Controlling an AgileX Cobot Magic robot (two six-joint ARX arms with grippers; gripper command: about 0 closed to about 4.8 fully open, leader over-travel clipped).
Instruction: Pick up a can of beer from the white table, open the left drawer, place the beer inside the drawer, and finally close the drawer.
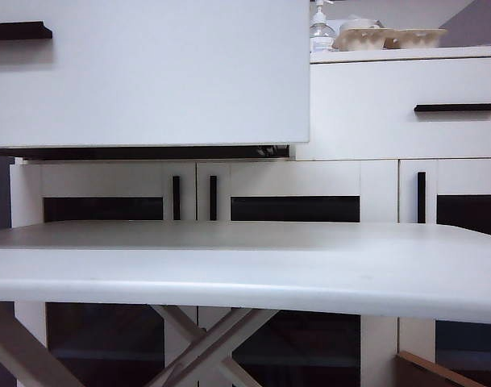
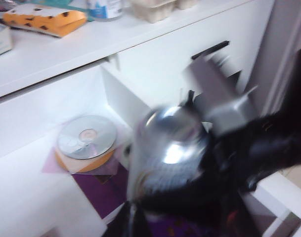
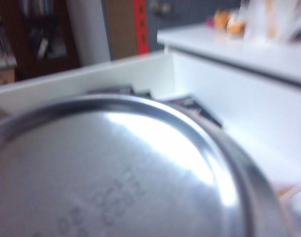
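The left drawer [image 1: 148, 72] stands pulled far out, and its white front and black bar handle [image 1: 18, 31] fill the upper left of the exterior view. The can of beer [image 2: 170, 148], silver and blurred, hangs over the open drawer's white floor [image 2: 26, 197], held in my right gripper [image 2: 190, 192]. In the right wrist view the can's stamped silver end [image 3: 115, 177] fills the picture and hides the fingers. The drawer's far wall [image 3: 91, 74] shows behind it. My left gripper [image 2: 131, 217] is shut and empty beside the can. The white table [image 1: 245, 274] is bare. Neither arm shows in the exterior view.
In the drawer lie a disc on an orange stack [image 2: 86, 138] and a purple sheet [image 2: 101, 190]. The narrower right drawer [image 1: 406, 113] is shut. On the cabinet top stand a pump bottle [image 1: 322, 31], egg cartons [image 1: 390, 36] and an orange packet [image 2: 44, 20].
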